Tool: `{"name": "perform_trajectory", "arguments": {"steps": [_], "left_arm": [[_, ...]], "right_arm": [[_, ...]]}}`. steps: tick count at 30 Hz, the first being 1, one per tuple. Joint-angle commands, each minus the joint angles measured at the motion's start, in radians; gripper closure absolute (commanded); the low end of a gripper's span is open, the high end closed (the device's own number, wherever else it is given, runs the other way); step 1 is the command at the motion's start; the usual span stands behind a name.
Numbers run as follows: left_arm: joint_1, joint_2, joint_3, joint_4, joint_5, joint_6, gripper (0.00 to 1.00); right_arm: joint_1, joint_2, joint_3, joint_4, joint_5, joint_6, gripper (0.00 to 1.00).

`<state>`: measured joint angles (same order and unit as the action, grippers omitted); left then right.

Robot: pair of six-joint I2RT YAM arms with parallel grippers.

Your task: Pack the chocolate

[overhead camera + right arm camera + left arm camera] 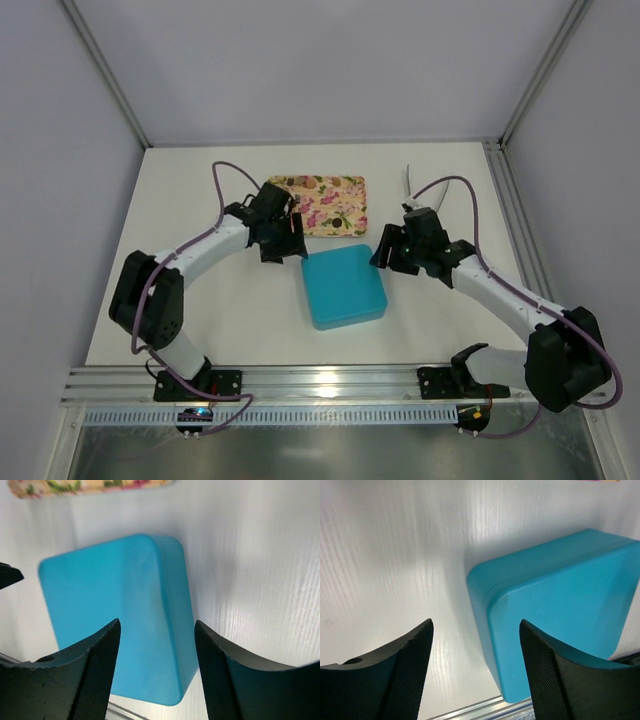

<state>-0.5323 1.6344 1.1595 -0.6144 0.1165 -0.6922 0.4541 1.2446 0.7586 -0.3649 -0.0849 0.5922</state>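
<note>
You've got a white table (pixel 200 300) boxed in by plain pale walls (pixel 300 60) on three sides, metal posts (pixel 105 75) in the corners, a silver rail (pixel 330 380) along your near edge catching glare.

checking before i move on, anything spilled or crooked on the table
Nothing stands out. The teal box sits closed and whole, turned only a little, and the flowered tray lies flat behind it. No spill shows.

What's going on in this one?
Two arms flank a closed blue box at mid-table. The left gripper and right gripper hang open near its far corners, holding nothing. A flowered tray lies behind the box, partly under the left arm. What the box holds is hidden.
</note>
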Motion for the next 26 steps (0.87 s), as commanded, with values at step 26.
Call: {"name": "perform_trajectory", "arguments": {"steps": [26], "left_arm": [[0.006, -0.472, 0.086, -0.211, -0.029, 0.195, 0.26]], "right_arm": [[-0.083, -0.482, 0.148, -0.161, 0.260, -0.137, 0.16]]}}
